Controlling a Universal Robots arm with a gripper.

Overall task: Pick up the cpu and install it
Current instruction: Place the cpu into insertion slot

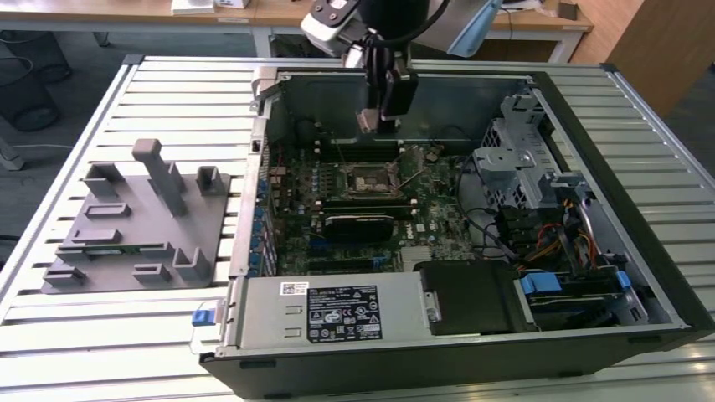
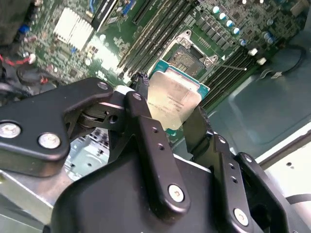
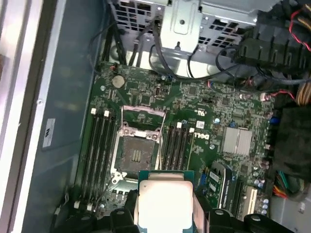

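My gripper (image 1: 378,113) hangs above the open computer case, shut on the cpu (image 1: 367,121), which shows as a small pale piece at the fingertips. In the second wrist view the cpu (image 2: 173,99) is a square chip with a shiny silver top and a green rim, pinched between the two black fingers (image 2: 142,104). Below it lies the open socket (image 2: 188,59) on the green motherboard, with its metal frame lifted. In the first wrist view the cpu (image 3: 163,201) sits just beside the empty socket (image 3: 136,154), and it is held clear above the board.
A grey fixture plate (image 1: 134,226) with upright blocks lies at the exterior view's left of the case. Inside the case are memory slots (image 3: 99,150), a silver heatsink (image 3: 236,141), a metal drive cage (image 1: 525,159), cables and a black block (image 1: 470,297). The case walls (image 1: 625,151) ring the board.
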